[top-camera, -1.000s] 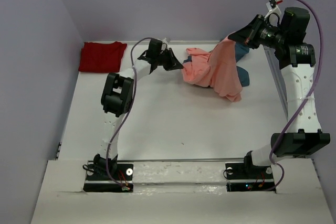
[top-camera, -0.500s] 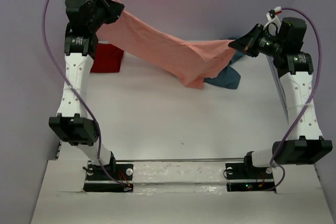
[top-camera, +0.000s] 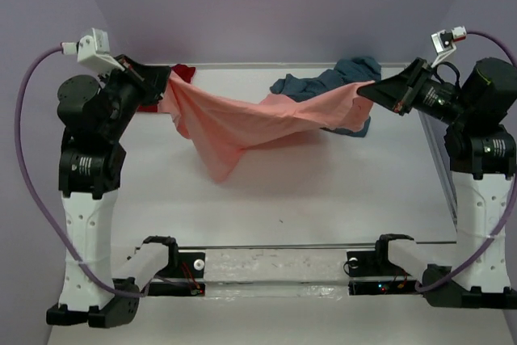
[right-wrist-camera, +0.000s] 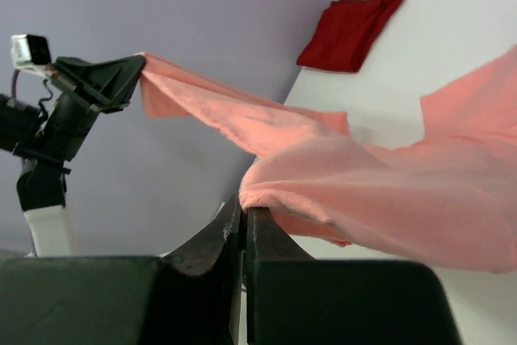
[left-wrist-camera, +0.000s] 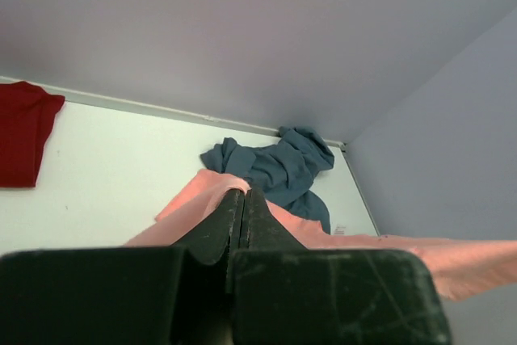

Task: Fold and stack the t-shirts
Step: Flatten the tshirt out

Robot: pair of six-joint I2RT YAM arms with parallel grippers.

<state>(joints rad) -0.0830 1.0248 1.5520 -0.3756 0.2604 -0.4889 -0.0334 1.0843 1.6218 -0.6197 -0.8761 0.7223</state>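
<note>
Between my two tools the salmon-pink shirt hangs stretched above the table, sagging mid-span with a loose lobe drooping left of centre. The left tool and right tool are each clamped on one end of it. Behind it, the teal-blue shirt lies crumpled at the far right and the dark red shirt lies far left. To lay it flat, I'd lower both ends level and together, letting the lobe touch down first — well clear of the teal heap.
</note>
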